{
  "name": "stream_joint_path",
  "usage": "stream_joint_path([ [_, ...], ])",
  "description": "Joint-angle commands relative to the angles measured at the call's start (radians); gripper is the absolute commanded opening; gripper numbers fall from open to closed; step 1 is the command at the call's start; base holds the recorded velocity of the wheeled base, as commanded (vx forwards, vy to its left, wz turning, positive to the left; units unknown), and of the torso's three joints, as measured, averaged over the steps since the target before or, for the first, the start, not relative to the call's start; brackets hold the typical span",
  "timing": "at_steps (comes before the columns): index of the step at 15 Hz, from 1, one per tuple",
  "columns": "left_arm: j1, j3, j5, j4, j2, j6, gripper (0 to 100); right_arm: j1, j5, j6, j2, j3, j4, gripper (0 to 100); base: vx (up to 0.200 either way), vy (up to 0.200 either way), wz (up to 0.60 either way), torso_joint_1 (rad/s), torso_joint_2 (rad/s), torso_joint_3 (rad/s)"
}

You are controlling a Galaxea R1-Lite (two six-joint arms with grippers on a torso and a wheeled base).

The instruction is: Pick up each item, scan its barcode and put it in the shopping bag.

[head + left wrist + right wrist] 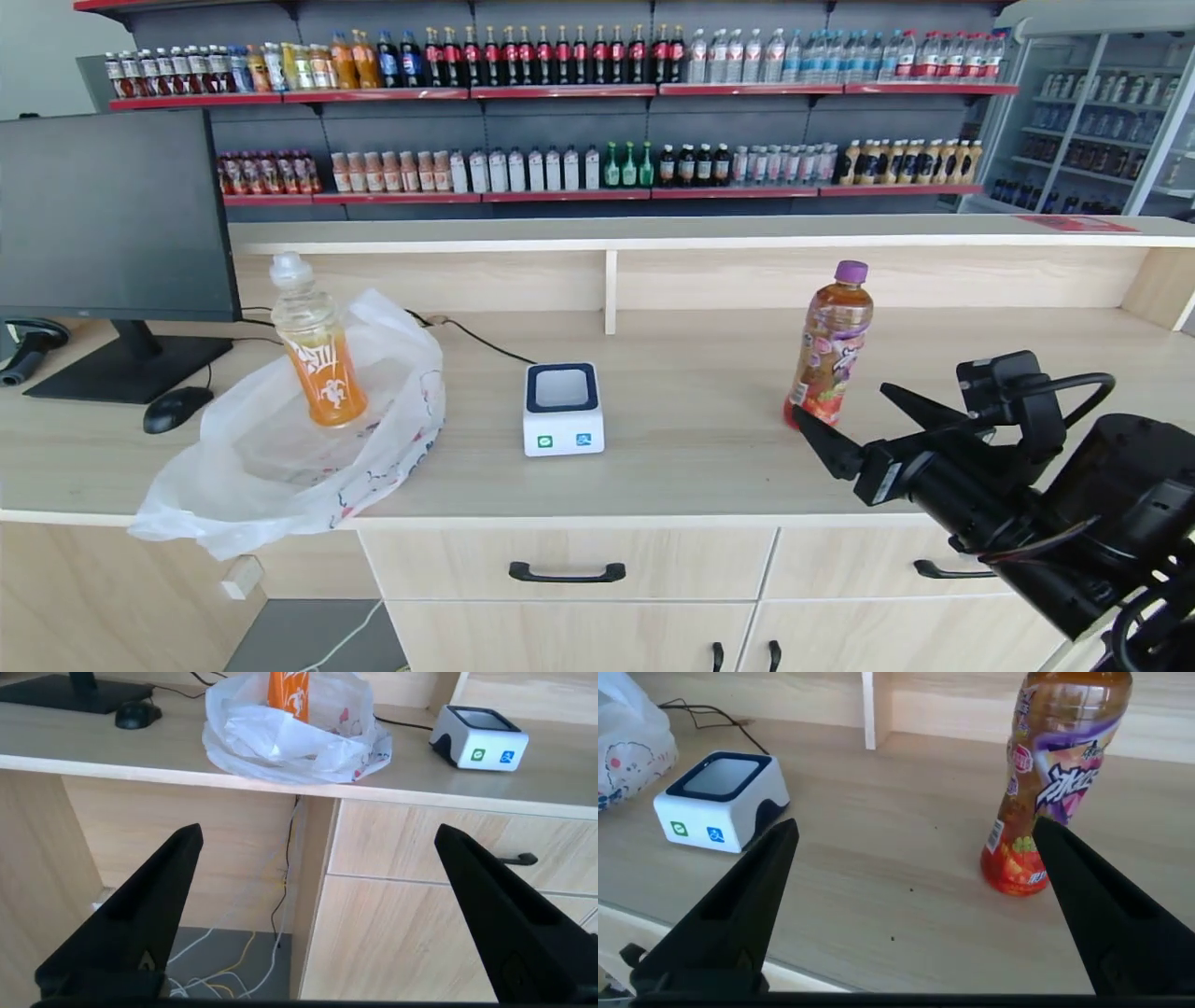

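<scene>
Bagged: orange bottle (317,359) is sitting in shopping bag (233,495).
Remaining: purple-capped bottle (829,345) is standing just beyond right gripper's (915,826) parted jaws.
Left gripper (318,840): jaws gaping, empty.

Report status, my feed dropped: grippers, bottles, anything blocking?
Left gripper open, back from counter. Right gripper open, short of purple-capped bottle, upright on counter. Orange bottle in shopping bag. Nothing between bottle and scanner.

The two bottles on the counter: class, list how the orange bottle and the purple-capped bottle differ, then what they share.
The orange bottle stands in the shopping bag; the purple-capped bottle stands on the bare counter. The orange bottle has a pale cap, the purple-capped bottle a purple one. The orange bottle's label is orange and white, the purple-capped bottle's multicoloured. Both stand upright with caps on.
</scene>
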Motion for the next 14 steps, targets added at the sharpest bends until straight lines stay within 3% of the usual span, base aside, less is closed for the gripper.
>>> stream_joint_path([
  [1,0.0,0.0,0.0,0.0,0.0,0.0,100,-0.002,0.0,-0.001,0.018,0.004,-0.001,100,0.2,-0.2,0.0,0.002,0.0,0.002],
  [7,0.0,0.0,0.003,-0.001,0.0,-0.017,100,-0.002,-0.002,0.015,0.006,0.092,-0.001,100,0.2,0.0,0.0,-0.003,0.0,0.004],
  [14,0.0,0.0,0.003,-0.001,0.0,-0.016,100,-0.047,-0.002,0.021,0.022,0.09,-0.001,100,0.0,0.0,0.0,0.0,0.0,0.0],
])
